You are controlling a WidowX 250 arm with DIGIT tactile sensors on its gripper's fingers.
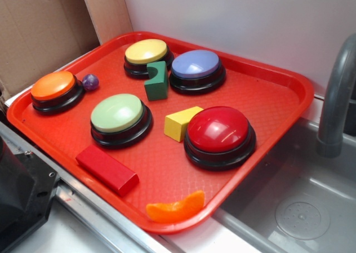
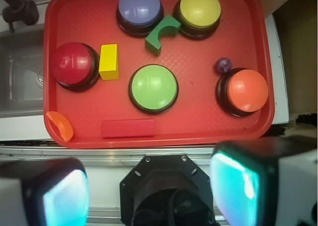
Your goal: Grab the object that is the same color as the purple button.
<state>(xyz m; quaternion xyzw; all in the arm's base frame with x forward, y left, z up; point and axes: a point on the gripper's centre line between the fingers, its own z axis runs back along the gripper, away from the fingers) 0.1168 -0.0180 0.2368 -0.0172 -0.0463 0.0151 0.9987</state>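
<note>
**Mia:** What was the place like?

**Ben:** A big red plastic tray (image 1: 278, 92) sat on a pale bench (image 2: 20, 129) next to a grey metal sink (image 1: 300, 203) with a grey tap (image 1: 336, 97). A white wall and brown cardboard (image 1: 39, 30) stood behind it.

**Mia:** What was in the tray?

**Ben:** Five big round buttons on black bases. The purple button with the pale blue-purple top (image 1: 196, 65) was at the back, beside the yellow-topped button (image 1: 146, 52). A green block with a curved cut (image 1: 157, 82) stood between them. The red-topped button (image 1: 218, 129) touched a yellow wedge block (image 1: 181, 122). The green-topped button (image 1: 118, 114) was in the middle. A long red block (image 1: 107, 168) and an orange curved piece (image 1: 175, 207) lay near the front edge.

**Mia:** And the tiny shiny dark purple ball (image 1: 90, 82)?

**Ben:** Right beside the orange-topped button (image 1: 54, 86), on the tray floor.

**Mia:** And the robot's hand (image 2: 149, 191)?

**Ben:** Its two fingers were spread wide apart and held nothing, high above the tray's near edge. They looked blurry and were cut off by the picture's bottom.
</note>
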